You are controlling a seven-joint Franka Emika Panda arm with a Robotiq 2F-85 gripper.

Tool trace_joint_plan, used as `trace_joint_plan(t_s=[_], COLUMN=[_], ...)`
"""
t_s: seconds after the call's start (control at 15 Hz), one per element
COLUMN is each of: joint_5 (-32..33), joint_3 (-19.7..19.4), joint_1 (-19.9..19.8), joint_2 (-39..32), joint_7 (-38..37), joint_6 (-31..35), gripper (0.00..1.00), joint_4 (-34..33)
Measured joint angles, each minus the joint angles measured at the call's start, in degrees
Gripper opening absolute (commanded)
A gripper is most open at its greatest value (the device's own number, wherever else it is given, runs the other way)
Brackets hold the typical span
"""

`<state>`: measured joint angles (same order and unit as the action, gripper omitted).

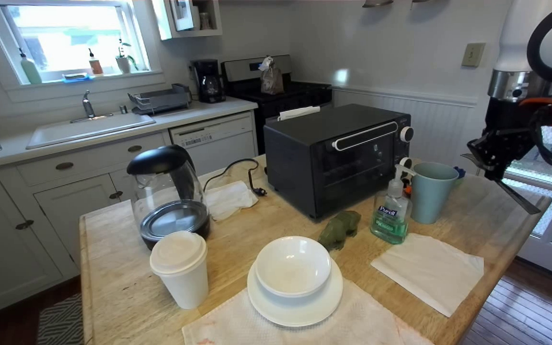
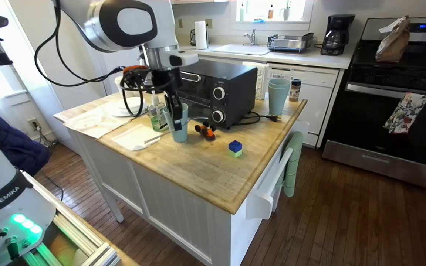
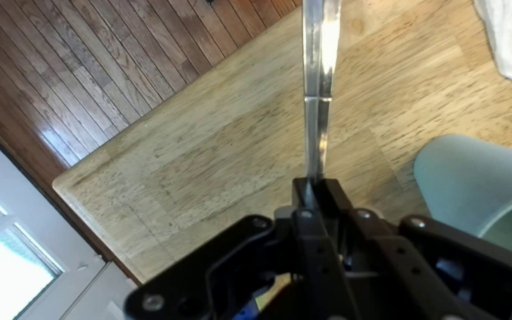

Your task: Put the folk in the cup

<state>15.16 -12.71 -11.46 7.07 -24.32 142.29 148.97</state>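
Above the wooden tabletop [image 3: 220, 133], the gripper [image 3: 313, 183] pinches the fork [image 3: 317, 106] aslant; tilted insertion could topple the teal cup [image 1: 431, 194].

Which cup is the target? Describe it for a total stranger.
Find the black toaster oven on the wooden tabletop, then the Purell bottle on its door side. The teal cup right beside that bottle is the one. Unlike the nested teal tumblers that an exterior view shows beyond the oven, it stands singly.

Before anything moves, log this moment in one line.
black claw: gripping slender silvery metal fork | smooth teal tumbler by clear pump bottle: upright | fork: outside tumbler
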Motion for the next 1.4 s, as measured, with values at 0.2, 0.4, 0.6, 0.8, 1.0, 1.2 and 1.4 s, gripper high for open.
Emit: trace_joint_plan(t_s=[0.2,0.4,0.6,0.8,1.0,1.2,1.4], joint_5=[1.6,2.3,2.3,2.3,2.3,2.7,5.5], joint_3=[2.1,4.3,6.3,7.9,9.6,11.4,13.3], joint_1=[-0.4,-0.7,-1.2,-1.6,-2.4,-3.3,-5.0], joint_2=[3.1,5.6,7.7,9.7,11.4,11.9,11.9], joint_7=[-1.8,-3.4,-4.2,-5.4,-7.1,-9.1,-12.6], joint_6=[-0.7,-1.1,-1.1,-1.0,0.0,2.4,6.2], gripper=[0.03,0.03,0.03,0.03,0.03,0.03,0.03], joint_4=[0.0,0.0,0.0,0.0,0.0,0.0,0.0])
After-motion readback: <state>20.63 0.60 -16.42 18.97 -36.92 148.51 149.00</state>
